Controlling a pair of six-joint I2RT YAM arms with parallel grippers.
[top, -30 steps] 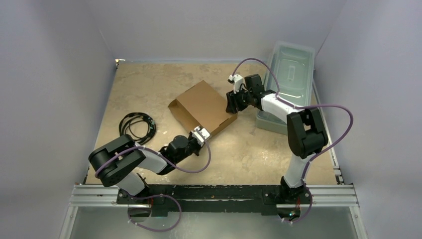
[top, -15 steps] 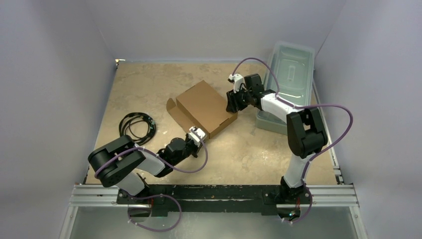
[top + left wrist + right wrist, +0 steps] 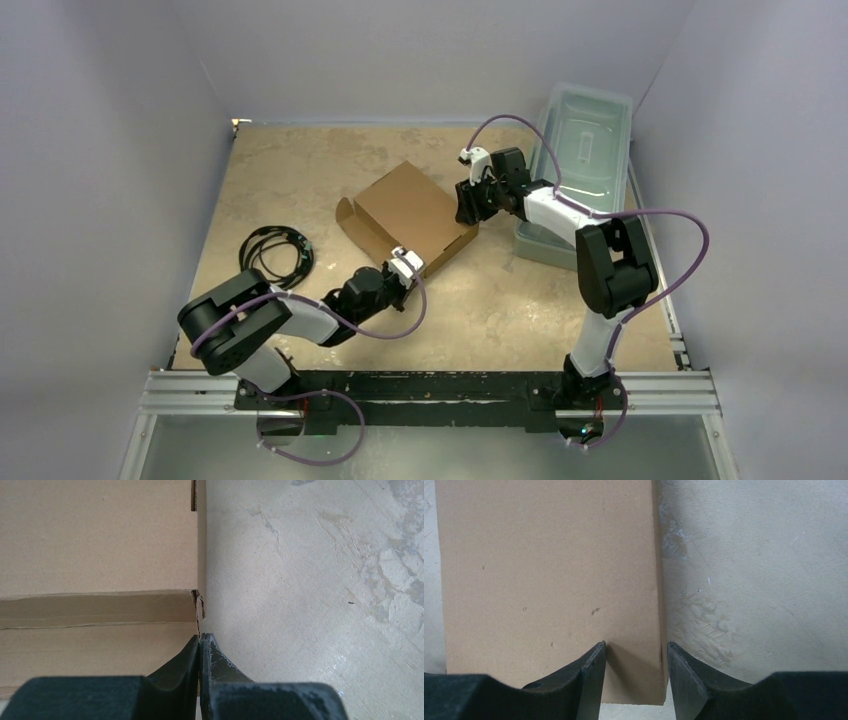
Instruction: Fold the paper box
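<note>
Centre frame on the tan counter [image 3: 300, 170], the plain brown corrugated cardboard box [image 3: 408, 212] has its left side flap [image 3: 346, 211] open. Pressed together, the left gripper [image 3: 200, 639] is back at the near corner. The right gripper [image 3: 636, 650] is half-spread over the right edge. The flap likely needs re-tucking.

We see the paper box [image 3: 405, 212] on the counter [image 3: 300, 165], our left tool [image 3: 408, 266] at its near corner, our right tool [image 3: 468, 212] at its right corner.
</note>
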